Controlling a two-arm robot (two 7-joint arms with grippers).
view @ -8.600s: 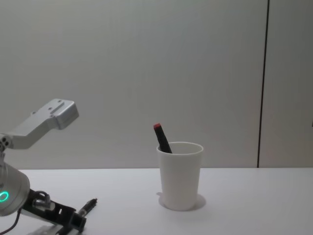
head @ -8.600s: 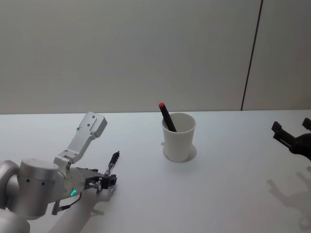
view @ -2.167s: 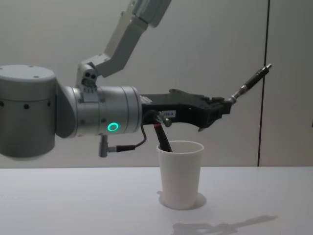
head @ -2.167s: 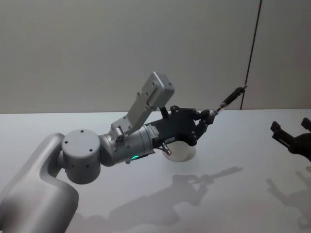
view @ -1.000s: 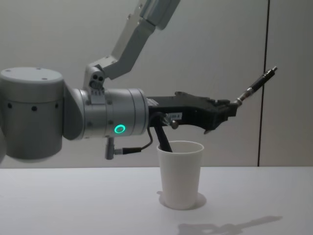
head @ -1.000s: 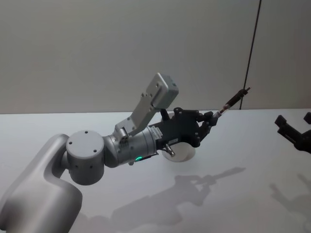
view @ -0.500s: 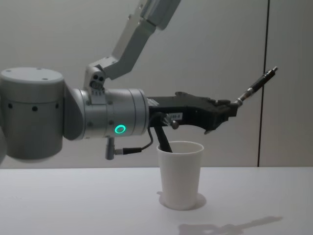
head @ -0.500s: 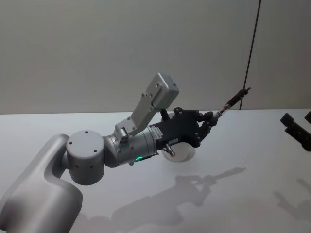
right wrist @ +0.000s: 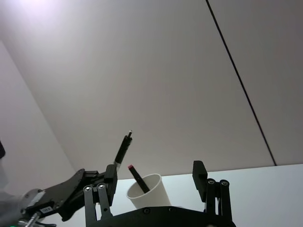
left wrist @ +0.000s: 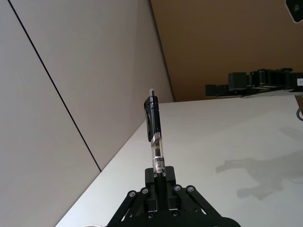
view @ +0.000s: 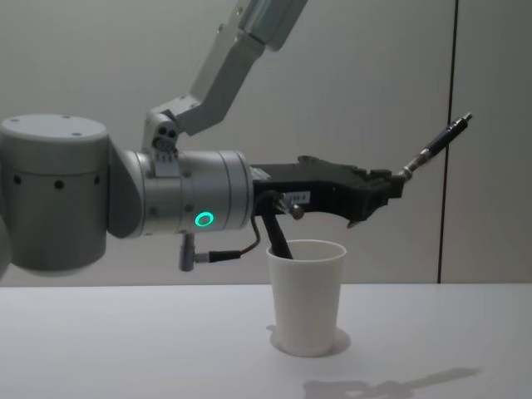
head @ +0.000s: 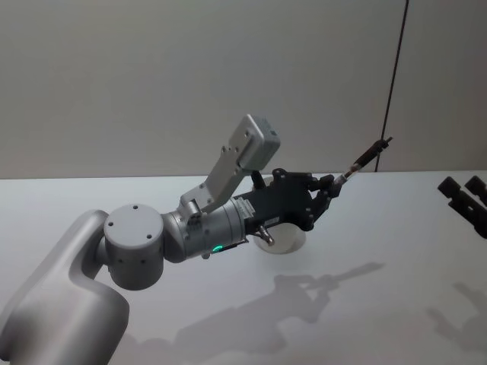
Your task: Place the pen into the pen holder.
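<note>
Left claw (view: 397, 179) lifted the pen (view: 436, 144), seemingly past the pen holder (view: 307, 301)

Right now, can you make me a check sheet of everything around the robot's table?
Surface: white table, bare apart from shadows.
Job's things: pen held in the air, tilted, not yet in the cup; pen holder upright, with a red-capped pen leaning inside.
Clutter: nothing seen.
Hands: left hand shut on the pen, above the holder's rim; right hand open, off to the right side.
Cables: thin cable looped under the left wrist.
Surroundings: plain wall with a dark vertical seam.
</note>
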